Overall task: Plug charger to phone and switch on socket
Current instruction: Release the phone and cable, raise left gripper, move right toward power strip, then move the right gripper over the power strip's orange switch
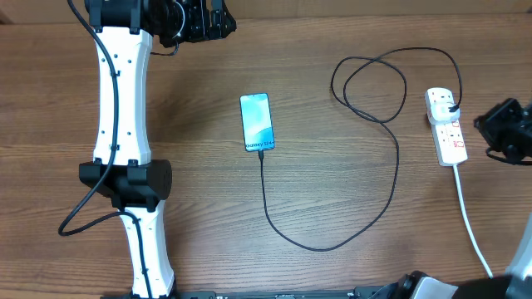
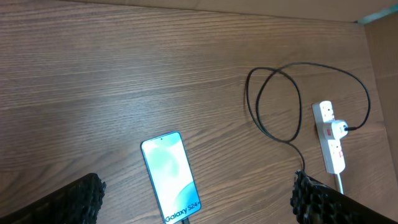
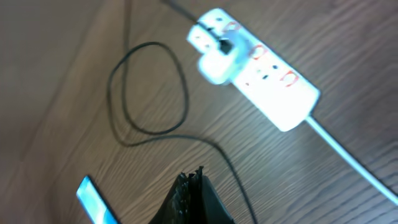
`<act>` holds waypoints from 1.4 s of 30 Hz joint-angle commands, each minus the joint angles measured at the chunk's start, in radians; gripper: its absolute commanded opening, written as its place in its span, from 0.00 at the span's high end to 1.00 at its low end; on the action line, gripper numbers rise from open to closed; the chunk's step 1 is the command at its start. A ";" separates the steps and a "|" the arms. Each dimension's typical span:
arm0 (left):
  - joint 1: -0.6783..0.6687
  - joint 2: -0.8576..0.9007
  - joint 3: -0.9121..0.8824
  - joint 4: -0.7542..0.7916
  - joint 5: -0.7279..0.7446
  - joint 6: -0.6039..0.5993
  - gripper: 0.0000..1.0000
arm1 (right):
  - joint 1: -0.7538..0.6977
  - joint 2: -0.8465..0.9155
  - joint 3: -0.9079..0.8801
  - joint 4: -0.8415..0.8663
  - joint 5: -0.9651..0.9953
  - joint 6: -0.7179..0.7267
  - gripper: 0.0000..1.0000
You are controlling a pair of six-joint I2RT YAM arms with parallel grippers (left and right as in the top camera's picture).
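Soft, even light falls on the table point(image 1: 332, 266) from above, leaving only a faint shadow beside the left arm point(image 1: 120, 100). The right wrist view is smeared with blur, the white socket point(image 3: 273, 93) glaring, nearly washed out. The left wrist view stays sharp, with a pale sheen towards the table's far edge.

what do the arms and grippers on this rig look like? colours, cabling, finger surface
The left arm has white tubular links and black joint housings, with a thin black cable running alongside. The left gripper is black; its fingers have a bumpy textured surface. The right gripper is black with the same texture. Of the right arm only white links and black joint housings show at the frame edge.
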 commanded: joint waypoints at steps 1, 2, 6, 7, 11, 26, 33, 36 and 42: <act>0.001 0.009 -0.002 -0.002 -0.012 0.016 0.00 | -0.046 0.078 0.008 0.018 0.000 -0.013 0.96; 0.001 0.009 -0.002 -0.002 -0.012 0.016 0.00 | -0.051 0.095 0.008 0.024 0.000 -0.013 0.96; 0.001 0.009 -0.002 -0.002 -0.011 0.016 0.00 | -0.056 0.168 0.008 0.063 0.009 -0.018 0.96; 0.001 0.009 -0.002 -0.002 -0.012 0.016 0.00 | -0.056 0.179 0.008 0.069 0.011 -0.020 0.96; 0.001 0.009 -0.002 -0.002 -0.012 0.016 0.00 | -0.056 0.233 0.008 0.091 0.058 -0.019 0.96; 0.001 0.009 -0.002 -0.002 -0.012 0.016 0.01 | -0.056 0.412 0.008 0.215 0.070 -0.019 0.96; 0.001 0.009 -0.002 -0.002 -0.012 0.016 0.01 | -0.056 0.437 0.007 0.272 0.078 0.024 0.96; 0.002 0.009 -0.002 -0.002 -0.012 0.016 0.01 | -0.056 0.446 0.007 0.276 0.078 0.034 0.96; 0.001 0.009 -0.002 -0.002 -0.012 0.016 0.00 | -0.055 0.450 0.007 0.310 0.078 0.066 0.96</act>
